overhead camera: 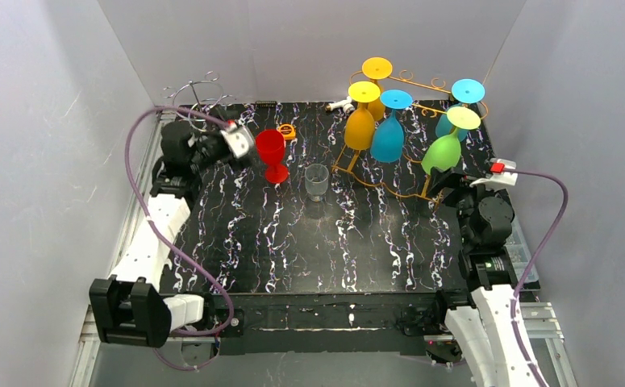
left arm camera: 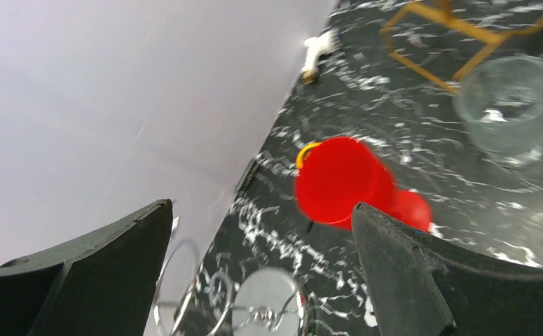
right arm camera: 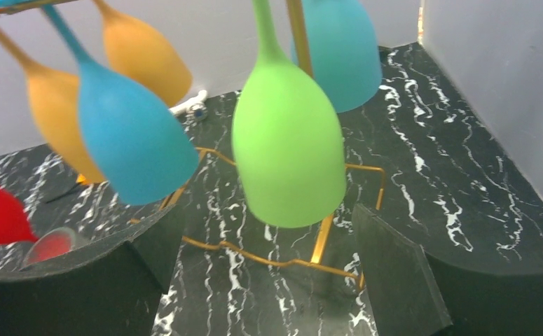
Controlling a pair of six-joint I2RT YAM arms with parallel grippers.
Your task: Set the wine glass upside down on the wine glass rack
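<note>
Top external: left gripper (overhead camera: 239,150) gapes wide beside the red wine glass (overhead camera: 270,150), probably lining up a grab; right gripper (overhead camera: 447,176) sits spread, empty.

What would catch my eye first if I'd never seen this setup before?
Probably the gold rack at the far right of the table, hung with five bright upside-down glasses: two orange, two blue and a green glass. Next, the red wine glass standing left of centre by the open left gripper, with a clear glass beside it.
</note>
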